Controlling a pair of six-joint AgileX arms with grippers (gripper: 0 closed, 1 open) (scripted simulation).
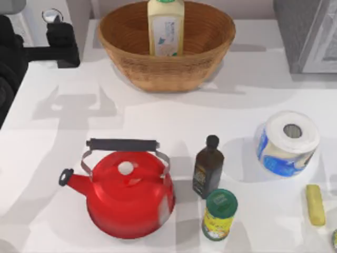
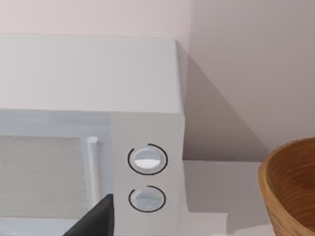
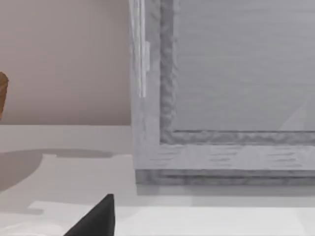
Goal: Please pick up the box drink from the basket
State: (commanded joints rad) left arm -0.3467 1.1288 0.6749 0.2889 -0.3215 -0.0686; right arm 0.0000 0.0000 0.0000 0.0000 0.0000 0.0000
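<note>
The box drink (image 1: 166, 27) stands upright inside the basket (image 1: 131, 63), toward its far side, with the white label facing the camera and the greenish top cut by the top view's upper edge. The basket sits at the far middle of the white table (image 1: 52, 158). No gripper touches either one.

From above, the left arm is a black shape at the far left edge of the table, its left gripper (image 1: 58, 37) level with the basket and well apart from it; how wide it stands I cannot tell. The left wrist view adds what the top view barely shows: a white microwave (image 2: 88, 123) with two round dials and a door handle, against a pale wall, the basket's woven rim (image 2: 290, 187) at the frame's edge, and one dark fingertip (image 2: 96, 221) of that gripper.

The right wrist view shows a grey framed cabinet (image 3: 221, 88), a sliver of the basket's rim (image 3: 2, 93), and one dark fingertip (image 3: 96, 219); the opening of the right gripper cannot be told either.

Nearer the camera stand a red kettle (image 1: 126, 195) with a black handle, a dark bottle (image 1: 208, 167), a green-lidded yellow can (image 1: 219, 214), a roll of paper (image 1: 287, 142) in blue-printed wrap, and a small yellow bar (image 1: 315, 204) at the right.
</note>
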